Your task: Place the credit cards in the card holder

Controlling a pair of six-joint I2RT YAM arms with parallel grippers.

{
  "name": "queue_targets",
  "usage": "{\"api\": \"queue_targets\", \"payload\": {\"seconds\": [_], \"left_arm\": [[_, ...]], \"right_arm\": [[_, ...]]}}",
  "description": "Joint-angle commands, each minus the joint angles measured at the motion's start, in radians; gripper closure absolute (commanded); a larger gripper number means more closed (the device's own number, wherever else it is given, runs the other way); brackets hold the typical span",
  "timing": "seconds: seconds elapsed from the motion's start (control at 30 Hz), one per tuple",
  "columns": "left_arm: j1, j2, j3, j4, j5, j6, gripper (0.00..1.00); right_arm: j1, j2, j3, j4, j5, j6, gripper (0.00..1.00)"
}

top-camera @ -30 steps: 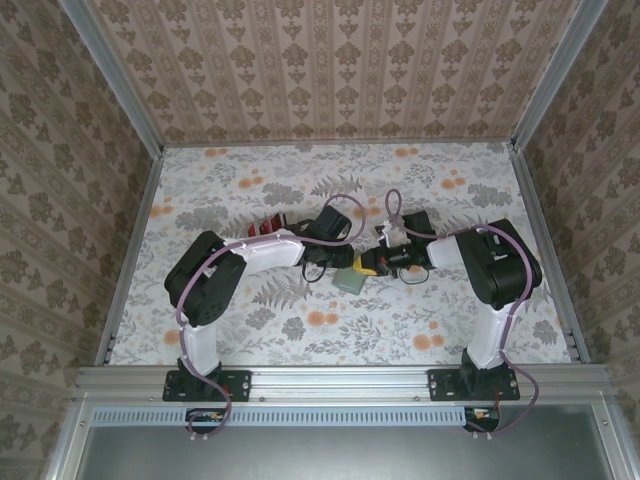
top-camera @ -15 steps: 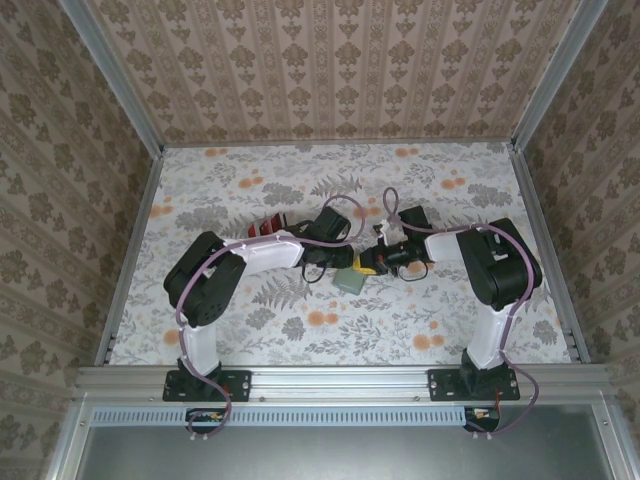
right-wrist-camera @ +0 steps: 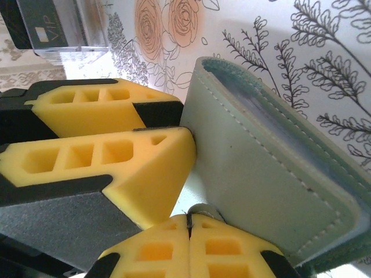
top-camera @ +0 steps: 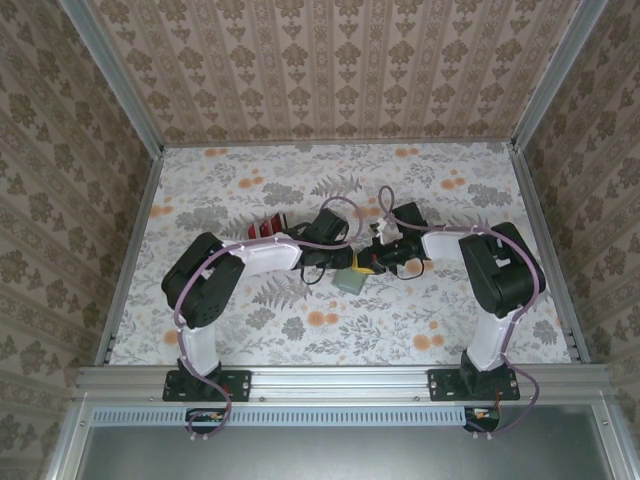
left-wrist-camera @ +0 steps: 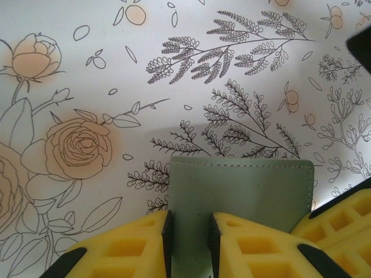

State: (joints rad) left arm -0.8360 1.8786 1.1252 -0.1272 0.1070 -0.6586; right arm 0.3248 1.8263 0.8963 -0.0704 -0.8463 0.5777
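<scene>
**Both arms meeting at mid-surface.** The left fingers (top-camera: 347, 266) stand narrowly apart and are clamped on one edge of the card holder (left-wrist-camera: 240, 197), with a strip of its grey-green cover pinched between the yellow pads. The holder sits near the centre of the floral surface (left-wrist-camera: 87, 75). It is slightly spread, and a pale sleeve shows between its covers. The right fingers (right-wrist-camera: 189, 223) are pressed pad to pad with their tips at the holder's outer cover. Whether they pinch anything cannot be told. A red-and-white striped block (top-camera: 265, 228) lies apart to the holder's left.
</scene>
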Motion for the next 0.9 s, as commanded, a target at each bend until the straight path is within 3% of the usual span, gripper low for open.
{"api": "queue_targets", "payload": {"seconds": [0.0,0.2,0.37,0.7,0.87], "left_arm": [[-0.009,-0.011,-0.022,-0.023,0.051,0.007,0.75],[0.024,-0.092,0.004,-0.062,0.023,0.052,0.69],[0.044,-0.194,-0.007,-0.072,-0.019,0.098,0.63],[0.091,-0.523,-0.167,-0.086,-0.253,0.179,0.55],[0.182,-0.725,-0.261,-0.134,-0.362,0.192,0.42]], "right_arm": [[0.023,-0.055,-0.026,-0.059,0.238,-0.040,0.95],[0.024,-0.199,0.047,-0.172,0.267,-0.108,0.70],[0.023,-0.286,0.087,-0.210,0.317,-0.144,0.62],[0.022,-0.530,0.072,-0.282,0.633,-0.304,0.52],[0.022,-0.666,0.028,-0.266,0.846,-0.382,0.47]]}}
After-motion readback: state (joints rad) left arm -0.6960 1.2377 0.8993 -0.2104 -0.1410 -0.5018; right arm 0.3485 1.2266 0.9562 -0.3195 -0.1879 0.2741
